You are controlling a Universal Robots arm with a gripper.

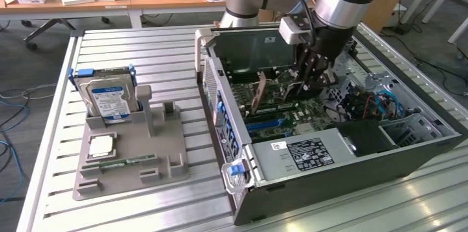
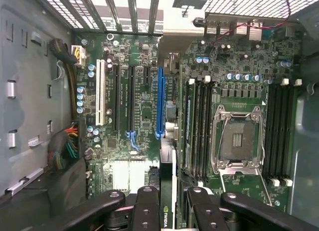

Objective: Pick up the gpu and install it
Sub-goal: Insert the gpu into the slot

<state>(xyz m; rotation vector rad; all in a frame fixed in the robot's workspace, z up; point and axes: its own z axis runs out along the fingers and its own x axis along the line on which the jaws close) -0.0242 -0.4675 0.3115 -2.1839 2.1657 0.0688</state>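
My gripper (image 1: 310, 75) reaches down into the open computer case (image 1: 219, 95), just above the motherboard (image 1: 292, 117). The wrist view looks along the fingers (image 2: 145, 208) at the gpu (image 2: 168, 191). It sits edge-on between them, a thin dark card with a green logo, and the gripper (image 2: 168, 211) is shut on it. The card hangs over the motherboard (image 2: 144, 111), roughly in line with the long blue slot (image 2: 160, 101) and a little apart from it. How near its lower edge is to the slot I cannot tell.
A grey fixture (image 1: 131, 155) beside the case holds a silver hard drive (image 1: 109, 97), a processor chip (image 1: 101, 145) and a memory stick (image 1: 120, 162). The power supply (image 1: 307, 152) fills the case's near end. Memory slots (image 2: 199, 126) and the processor socket (image 2: 237, 138) flank the card.
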